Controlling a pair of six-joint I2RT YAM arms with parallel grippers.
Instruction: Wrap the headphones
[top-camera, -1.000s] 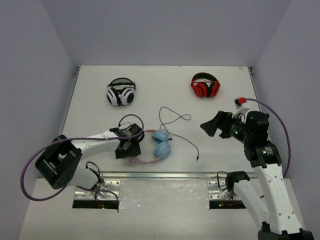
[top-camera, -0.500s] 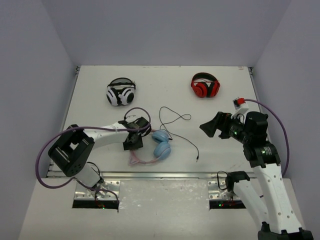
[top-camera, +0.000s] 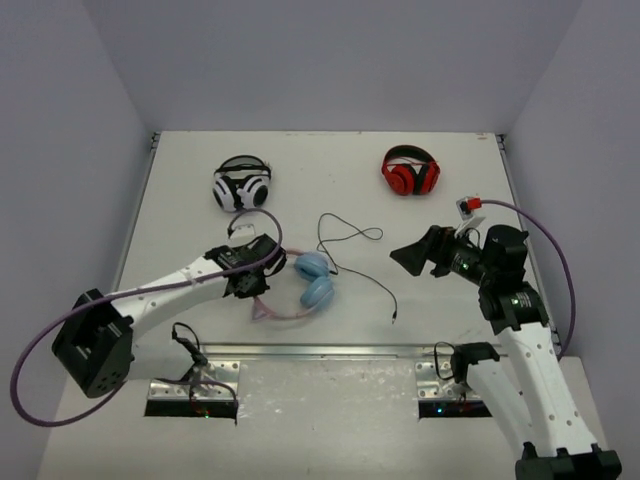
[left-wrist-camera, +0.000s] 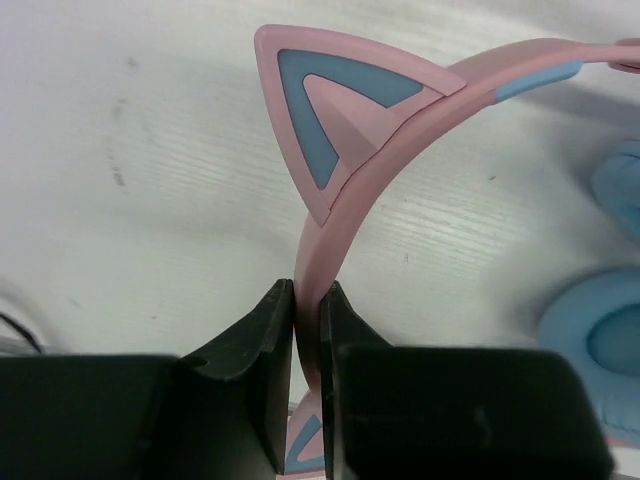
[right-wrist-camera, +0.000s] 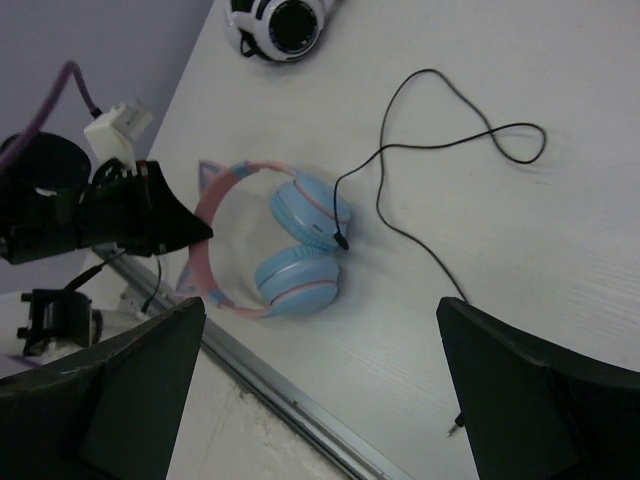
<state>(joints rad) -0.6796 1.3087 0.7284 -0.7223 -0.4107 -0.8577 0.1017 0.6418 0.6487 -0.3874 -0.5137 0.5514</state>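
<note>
The headphones (top-camera: 315, 285) are partly lifted near the table's front middle, with a pink cat-ear headband (left-wrist-camera: 345, 190) and two light blue earcups (right-wrist-camera: 300, 250). Their thin black cable (top-camera: 350, 240) loops away behind them, and its plug (top-camera: 396, 319) lies to the right. My left gripper (top-camera: 252, 288) is shut on the headband between the two ears, and the pink band is pinched between its black fingers (left-wrist-camera: 255, 350). My right gripper (top-camera: 410, 255) hangs open above the table to the right of the earcups, with nothing between its fingers (right-wrist-camera: 120, 390).
White-and-black headphones (top-camera: 241, 186) sit at the back left and red-and-black headphones (top-camera: 410, 172) at the back right. A metal rail (top-camera: 320, 350) runs along the table's near edge, just in front of the pink headphones.
The left gripper has closed on the pink headband, and its arm has swung and stretched out. The headphones have shifted slightly away and left. The right gripper has drifted a little left, still open.
</note>
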